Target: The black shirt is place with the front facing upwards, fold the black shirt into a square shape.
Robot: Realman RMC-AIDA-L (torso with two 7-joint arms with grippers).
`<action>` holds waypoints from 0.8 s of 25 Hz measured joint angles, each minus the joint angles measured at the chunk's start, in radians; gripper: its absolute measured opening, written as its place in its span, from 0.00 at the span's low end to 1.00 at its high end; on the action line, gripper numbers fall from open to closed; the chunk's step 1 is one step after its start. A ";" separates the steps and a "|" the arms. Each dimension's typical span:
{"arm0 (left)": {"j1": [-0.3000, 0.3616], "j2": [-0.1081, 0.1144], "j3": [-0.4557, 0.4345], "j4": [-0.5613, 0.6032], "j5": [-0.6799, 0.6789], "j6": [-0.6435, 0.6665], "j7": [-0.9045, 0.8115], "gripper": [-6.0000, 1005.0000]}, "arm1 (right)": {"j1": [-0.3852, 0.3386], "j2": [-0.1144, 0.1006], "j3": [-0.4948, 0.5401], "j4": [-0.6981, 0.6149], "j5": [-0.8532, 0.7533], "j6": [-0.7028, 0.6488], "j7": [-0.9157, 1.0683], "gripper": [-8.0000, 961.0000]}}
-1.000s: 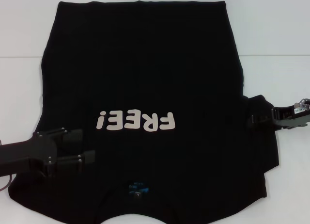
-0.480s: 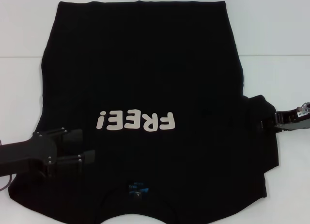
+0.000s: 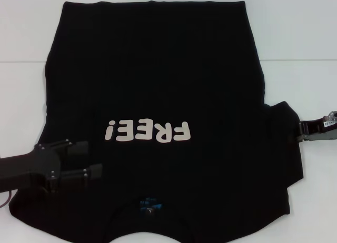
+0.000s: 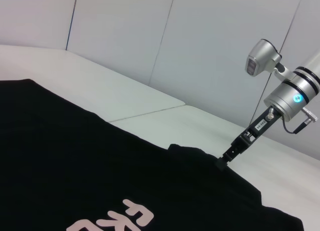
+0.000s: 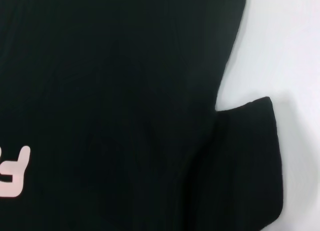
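left pincer [image 3: 84, 159] open over black shirt [image 3: 158, 85] | right pincer [image 3: 301, 132] at sleeve edge

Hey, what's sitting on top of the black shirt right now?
The left end effector lies over the black shirt, fingers apart, beside the cream lettering. The right end effector sits at the sleeve edge. The fabric hides whatever lies beneath the shirt.

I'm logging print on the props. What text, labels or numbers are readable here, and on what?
"FREE!" in cream letters on the front of the black shirt, upside down in the head view.
Small blue neck label at the collar: too small to read.
White tag on the right gripper at the sleeve: too small to read.
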 joint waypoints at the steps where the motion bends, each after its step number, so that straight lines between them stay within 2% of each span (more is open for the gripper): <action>1: 0.000 0.000 0.000 0.000 0.000 0.000 0.000 0.81 | 0.000 0.000 0.000 0.000 0.000 0.000 0.000 0.34; 3: 0.001 0.000 0.000 0.000 0.000 0.000 0.000 0.81 | 0.000 -0.001 -0.001 0.000 -0.001 0.000 0.000 0.13; 9: 0.001 0.000 0.000 0.000 -0.001 0.000 0.000 0.81 | 0.000 -0.005 -0.004 -0.001 -0.001 0.000 -0.001 0.04; 12: 0.001 0.000 0.000 0.000 -0.002 0.000 0.000 0.81 | -0.003 -0.010 0.002 -0.011 0.002 -0.007 -0.007 0.04; 17: 0.001 0.000 0.000 0.000 -0.002 0.000 0.000 0.81 | -0.042 -0.017 0.012 -0.103 0.034 -0.070 -0.007 0.04; 20: 0.001 0.000 0.000 0.000 -0.002 0.000 0.000 0.81 | -0.070 -0.028 0.014 -0.153 0.077 -0.109 -0.007 0.03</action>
